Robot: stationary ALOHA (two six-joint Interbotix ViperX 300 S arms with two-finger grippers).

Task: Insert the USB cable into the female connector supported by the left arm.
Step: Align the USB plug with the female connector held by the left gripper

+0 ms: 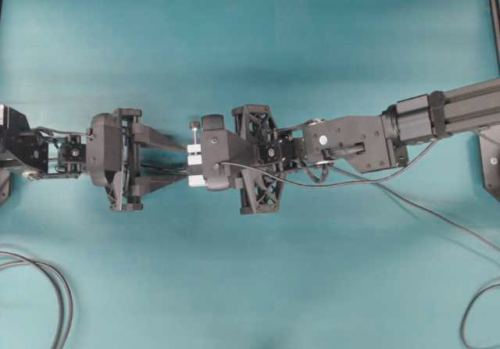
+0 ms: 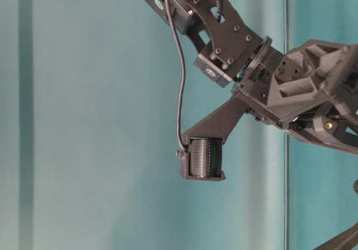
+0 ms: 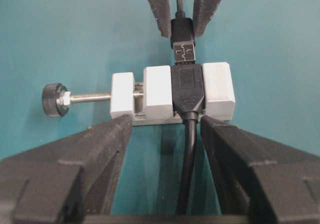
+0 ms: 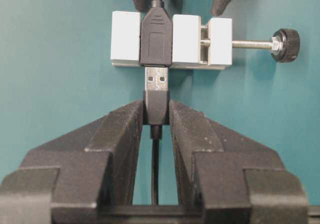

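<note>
Teal table [image 1: 250,44] under both arms; cable loops [image 1: 47,286] at edges.

- Table [image 1: 250,44]: uniform teal.
- Vise block [image 4: 125,38]: white; screw silver, knob [image 4: 286,45] black at 3 o'clock.
- Socket housing [image 4: 156,38]: black.
- Plug [image 4: 157,78]: silver tip, black body.
- Cables [image 1: 47,286]: dark grey.
- Right gripper [image 4: 156,116]: black, textured pads.

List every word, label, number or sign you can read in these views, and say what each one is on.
No readable words, brand names or numbers in any view.
The female connector has a faint embossed mark on its black shell, too faint to read.
The USB cable plug shows only cut-out squares in its metal tip, no text.
The left gripper and right gripper carry no legible labels.
</note>
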